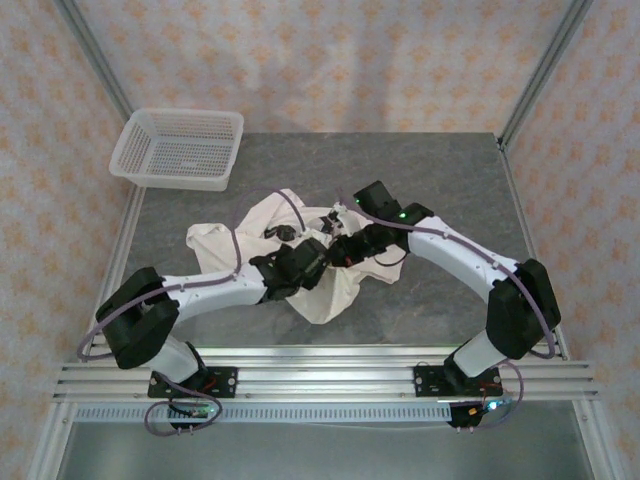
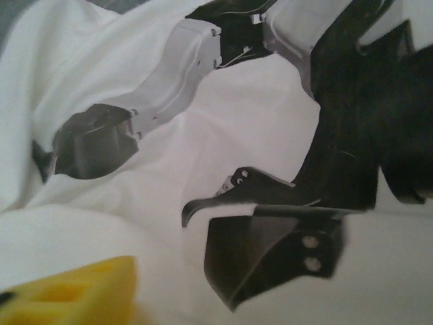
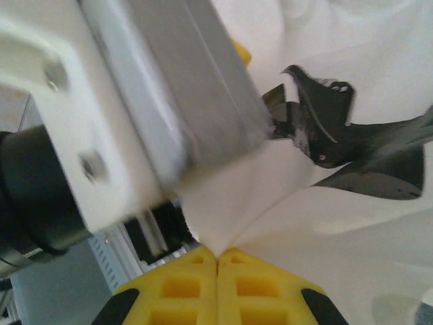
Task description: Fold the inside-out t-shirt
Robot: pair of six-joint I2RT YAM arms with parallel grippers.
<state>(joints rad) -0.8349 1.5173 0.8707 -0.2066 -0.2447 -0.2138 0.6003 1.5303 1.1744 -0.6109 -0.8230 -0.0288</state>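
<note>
The inside-out t-shirt [image 1: 262, 222] lies crumpled in a cream-white heap in the middle of the grey table [image 1: 450, 170]. Both grippers meet over its right half. My right gripper [image 3: 217, 256] is shut, its yellow fingertips pinching a drawn-up point of the cloth [image 3: 223, 203]; from above it sits just right of the shirt's middle. My left gripper [image 1: 312, 258] hovers just left of it, pressed close to the cloth [image 2: 203, 135]. One yellow fingertip [image 2: 81, 291] shows far to the left, the jaws apart, with cloth across the gap and the other finger hidden.
A white mesh basket [image 1: 180, 147] stands at the table's back left corner. A print of white and black robot-arm parts on the shirt lies close in front of the left wrist. Aluminium rails [image 1: 320, 370] run along the near edge, and frame posts rise at both back corners.
</note>
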